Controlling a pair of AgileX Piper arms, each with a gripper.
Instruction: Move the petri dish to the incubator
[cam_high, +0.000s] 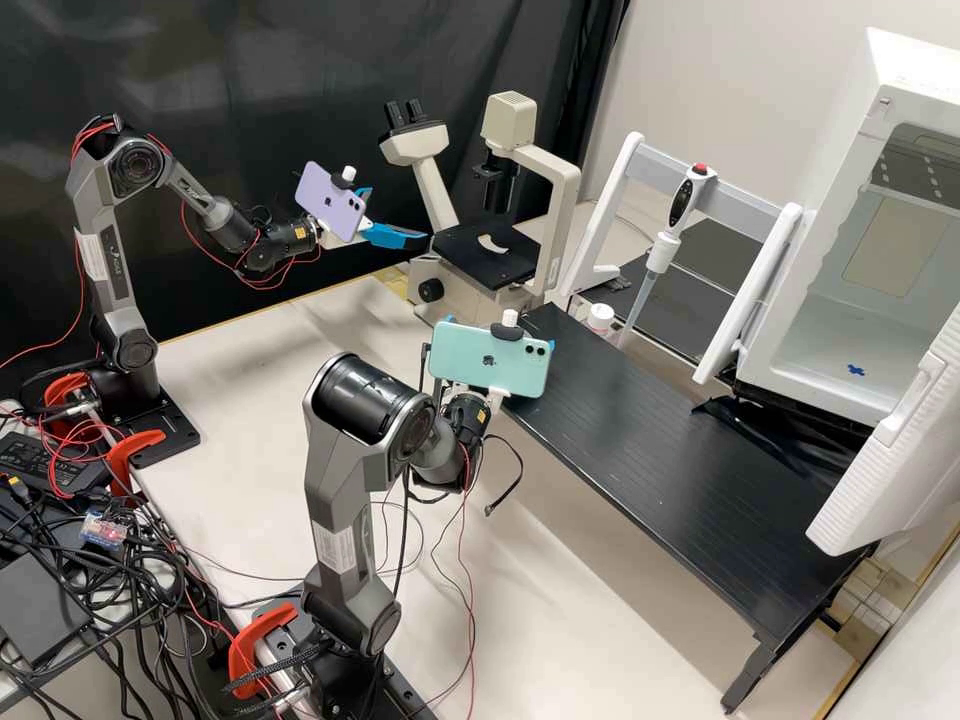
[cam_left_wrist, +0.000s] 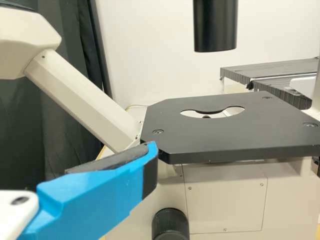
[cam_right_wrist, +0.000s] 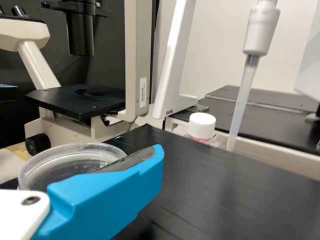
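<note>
- Dish (cam_right_wrist: 55, 162), clear, shallow and round, sits level in the right gripper (cam_right_wrist: 87, 159) above the near end of the shelf (cam_right_wrist: 215, 190). It is pinched, as I judge it, by the side wall, with a dark pad (cam_right_wrist: 131, 160) against the rim.
- It should handle light and stiff, with hardly any give. The wall looks slick, so too slack a grip could let it turn or slide out; too hard a squeeze could crack it or pop it free.
- The best hold is across the full width, pads on opposite walls, a little below the rim so that any lid stays put. It wants to be kept flat: a tilt could shift the lid or whatever is inside.
- Left gripper (cam_high: 400, 213), in front of the microscope (cam_left_wrist: 220, 132), has its blue fingers (cam_high: 393, 236) spread with nothing between them. It seems unneeded for this carry.
- Bottle (cam_right_wrist: 202, 125) and pipette (cam_right_wrist: 250, 65) stand past the shelf's edge; a wide swing might clip them.
- Incubator (cam_high: 845, 335) stands open at the shelf's other end. The dish will want setting down flat on its floor, pads eased apart slowly so that it doesn't cling and drag.
</note>
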